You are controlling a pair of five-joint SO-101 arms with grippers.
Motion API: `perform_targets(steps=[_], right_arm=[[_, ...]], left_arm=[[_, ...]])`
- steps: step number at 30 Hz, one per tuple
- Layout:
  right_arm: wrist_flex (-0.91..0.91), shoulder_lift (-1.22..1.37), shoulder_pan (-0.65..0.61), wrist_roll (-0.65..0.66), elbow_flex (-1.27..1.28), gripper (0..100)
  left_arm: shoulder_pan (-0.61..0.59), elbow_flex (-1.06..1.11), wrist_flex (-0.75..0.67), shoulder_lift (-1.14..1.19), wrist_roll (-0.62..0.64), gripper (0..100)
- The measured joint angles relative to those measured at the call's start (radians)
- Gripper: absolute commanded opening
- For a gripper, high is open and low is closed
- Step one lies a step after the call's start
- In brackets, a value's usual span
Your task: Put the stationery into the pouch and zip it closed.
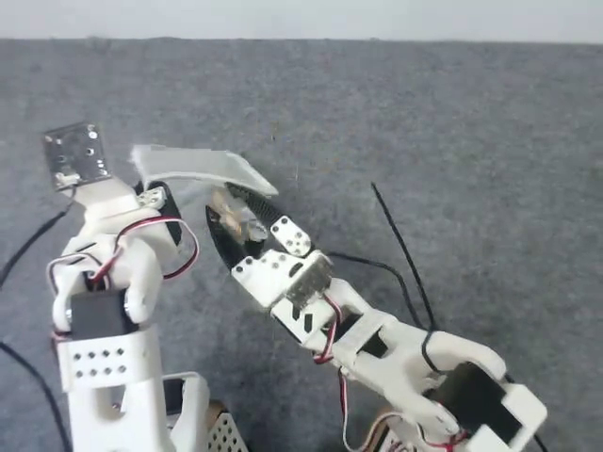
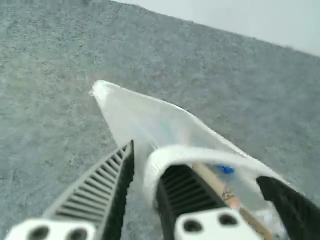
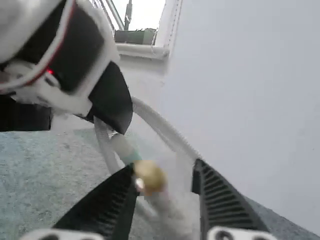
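Your left pincer (image 2: pixel 147 160) is clenched on the rim of the pouch (image 1: pixel 203 165), left of middle on the surface (image 1: pixel 452 122); your right pincer (image 3: pixel 164 169) stands released around the pencil (image 3: pixel 148 178) at the pouch's mouth.

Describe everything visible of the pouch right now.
The pouch is translucent white, soft plastic by its look, with a thick white rim around its mouth. The mouth is unzipped and open, toward the arms; the closed end points away over the grey table. The left gripper pinches the rim, one finger inside. The eraser end of a pencil lies in the mouth, something blue beside it, between the right gripper's open fingers.
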Motion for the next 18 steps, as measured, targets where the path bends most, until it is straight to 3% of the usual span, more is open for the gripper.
perform_targets(steps=[10, 18], right_arm=[[0.051, -0.25, -0.008, 0.118, 0.164, 8.7], [0.427, -0.644, -0.008, 0.055, 0.183, 0.5]], left_arm=[[-0.034, -0.002, 0.0, 0.0, 0.0, 4], [-0.034, -0.002, 0.0, 0.0, 0.0, 4]])
